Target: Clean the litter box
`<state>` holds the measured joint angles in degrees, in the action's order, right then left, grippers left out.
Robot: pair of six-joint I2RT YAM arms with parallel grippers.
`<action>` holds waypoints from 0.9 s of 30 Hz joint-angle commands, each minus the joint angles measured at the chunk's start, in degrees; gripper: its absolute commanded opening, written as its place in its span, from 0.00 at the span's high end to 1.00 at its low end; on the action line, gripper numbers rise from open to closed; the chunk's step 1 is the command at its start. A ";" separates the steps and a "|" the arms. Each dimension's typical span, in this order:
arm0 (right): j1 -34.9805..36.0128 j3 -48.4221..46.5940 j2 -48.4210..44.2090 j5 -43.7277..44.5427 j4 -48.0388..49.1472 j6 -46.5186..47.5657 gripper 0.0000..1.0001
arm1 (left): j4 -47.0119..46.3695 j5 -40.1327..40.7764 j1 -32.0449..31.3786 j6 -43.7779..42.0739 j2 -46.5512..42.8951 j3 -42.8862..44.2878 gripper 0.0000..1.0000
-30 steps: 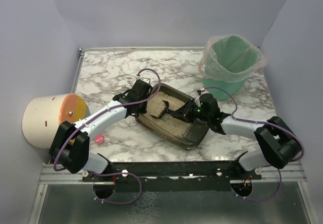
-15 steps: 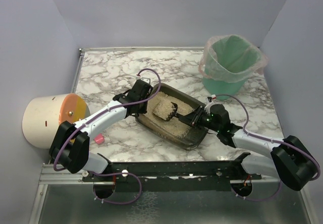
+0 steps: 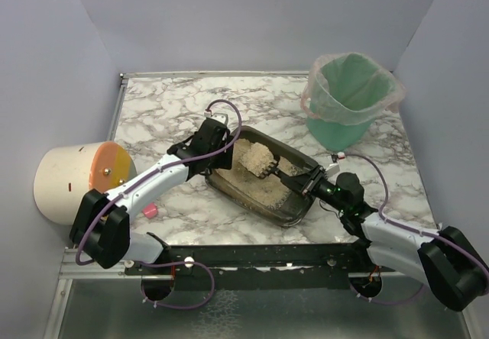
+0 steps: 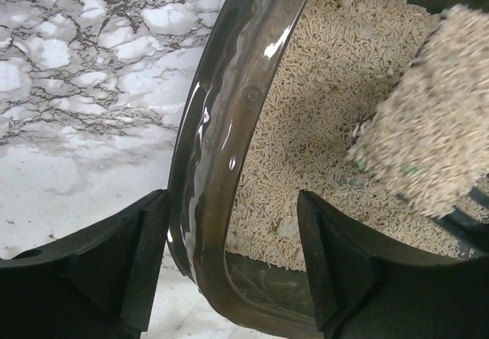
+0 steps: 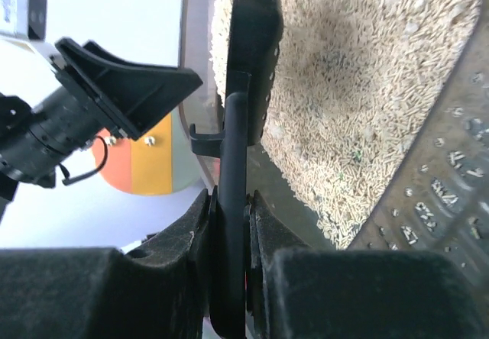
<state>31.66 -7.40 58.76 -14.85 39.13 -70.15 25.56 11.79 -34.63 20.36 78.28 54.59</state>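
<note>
The litter box, a dark tray of beige pellets, lies slantwise at mid-table. My left gripper is at its far left corner. In the left wrist view the left gripper is open and straddles the litter box rim, one finger outside and one over the litter, with a wide gap on the inner side. My right gripper is shut on the handle of a black slotted scoop, which carries a heap of litter above the box. The scoop handle is clamped between the right gripper's jaws.
A green bucket lined with a clear bag stands at the back right. A cream cylinder with an orange-and-yellow face lies at the left table edge. A small pink object sits near the left arm. Grey walls close in three sides.
My left gripper has opened off the box rim. The right arm drew back toward the near right, and the scoop rose with a load of litter.
</note>
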 commanded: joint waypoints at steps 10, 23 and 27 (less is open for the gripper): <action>-7.73 1.39 -8.07 -9.22 9.05 -7.31 0.99 | -3.65 1.83 -0.44 0.65 -6.59 -2.23 0.17; -9.85 -0.19 -13.50 -12.81 3.26 -9.90 0.99 | -5.17 4.61 -0.44 0.74 -9.76 -3.22 0.11; -7.80 -2.83 -13.16 -15.66 2.61 -8.34 0.99 | -5.18 4.70 -0.44 0.73 -9.72 -3.17 0.11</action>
<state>22.63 -6.02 45.80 -25.56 40.51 -79.05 21.71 14.79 -34.63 20.60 69.41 51.92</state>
